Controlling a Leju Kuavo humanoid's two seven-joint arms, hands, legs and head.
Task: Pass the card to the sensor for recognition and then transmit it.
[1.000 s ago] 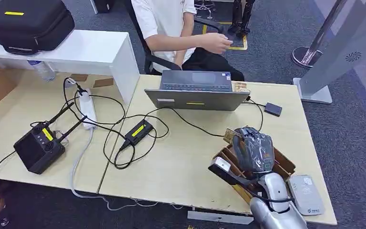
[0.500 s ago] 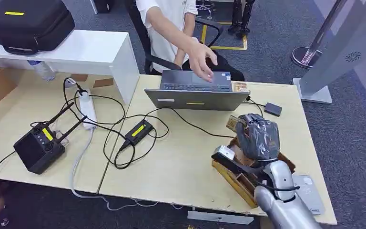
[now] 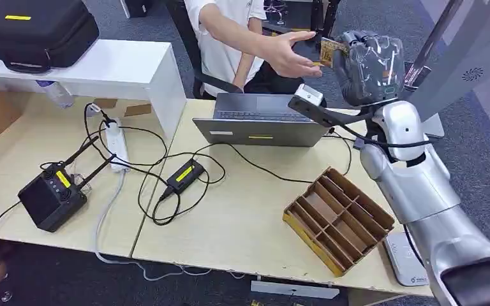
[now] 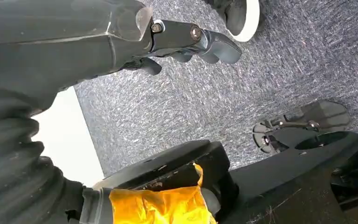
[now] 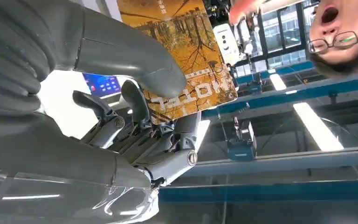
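Head view: right hand point(image 3: 369, 64), raised above the laptop point(image 3: 263, 121), pinches the card point(image 3: 330, 51) (thumb point(image 5: 135, 56) on its face) beside a person's open hand point(image 3: 293, 54); left hand's state cannot be told.

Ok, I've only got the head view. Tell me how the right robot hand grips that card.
Observer: The right robot hand pinches the card, with its thumb on the printed face and its fingers behind it.
Operator: Describe the print.
Observer: Autumn trees in orange-brown, with pale lettering near one edge.
Operator: Now report the left robot hand.
Observer: The left robot hand hangs over grey carpet, fingers apart, holding nothing.
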